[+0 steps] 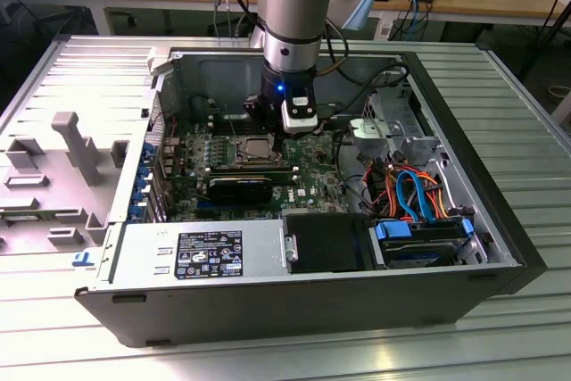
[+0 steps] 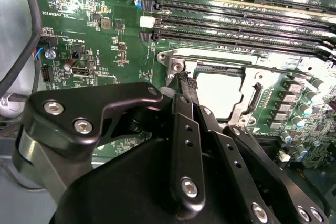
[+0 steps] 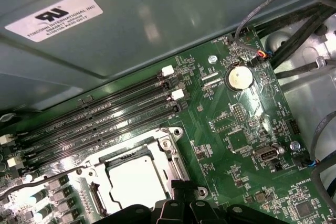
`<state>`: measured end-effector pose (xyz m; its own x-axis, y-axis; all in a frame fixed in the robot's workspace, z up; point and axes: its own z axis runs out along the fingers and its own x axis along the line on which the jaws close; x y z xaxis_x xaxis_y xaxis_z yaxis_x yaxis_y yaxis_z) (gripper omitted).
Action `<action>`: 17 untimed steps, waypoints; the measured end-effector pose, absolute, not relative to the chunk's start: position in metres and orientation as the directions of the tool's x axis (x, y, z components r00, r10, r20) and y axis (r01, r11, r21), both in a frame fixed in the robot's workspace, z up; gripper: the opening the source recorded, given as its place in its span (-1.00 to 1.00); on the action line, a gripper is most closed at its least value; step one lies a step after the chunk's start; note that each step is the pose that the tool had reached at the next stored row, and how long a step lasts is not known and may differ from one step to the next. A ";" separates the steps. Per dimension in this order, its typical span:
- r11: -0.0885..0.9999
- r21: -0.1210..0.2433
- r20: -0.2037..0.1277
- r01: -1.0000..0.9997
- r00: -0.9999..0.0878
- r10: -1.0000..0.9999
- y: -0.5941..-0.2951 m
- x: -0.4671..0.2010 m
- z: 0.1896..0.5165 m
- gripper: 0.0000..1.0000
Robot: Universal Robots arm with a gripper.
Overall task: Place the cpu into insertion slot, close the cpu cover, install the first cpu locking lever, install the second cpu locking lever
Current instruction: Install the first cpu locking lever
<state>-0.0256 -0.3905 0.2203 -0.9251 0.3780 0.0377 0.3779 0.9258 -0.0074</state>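
The cpu lies flat in the insertion slot, its pale metal top showing through the cut-out of the cpu cover, which is down over it. In the first wrist view the cpu and the cover show the same. A thin wire lever runs along the cover's edge by the memory slots. My gripper has its black fingers together at the socket corner beside a screw, with nothing seen between them. From the exterior view the gripper hangs just at the socket's right edge.
Long black memory slots run beside the socket. A black graphics card lies in front of it. The power supply, blue and orange cables and the drive cage crowd the case. The case wall stands close behind.
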 end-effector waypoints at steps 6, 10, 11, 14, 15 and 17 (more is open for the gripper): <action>0.926 -0.005 0.039 0.378 -0.925 0.378 -0.391 -0.026 0.221 -0.78; 0.926 0.012 0.046 0.378 -0.925 0.377 -0.390 -0.026 0.223 -0.78; 0.926 0.016 0.047 0.378 -0.925 0.377 -0.390 -0.026 0.223 -0.78; 0.925 0.038 0.056 0.378 -0.925 0.376 -0.390 -0.026 0.225 -0.78; 0.925 0.044 0.058 0.378 -0.925 0.375 -0.390 -0.026 0.226 -0.78; 0.924 0.056 0.064 0.378 -0.925 0.374 -0.390 -0.026 0.226 -0.78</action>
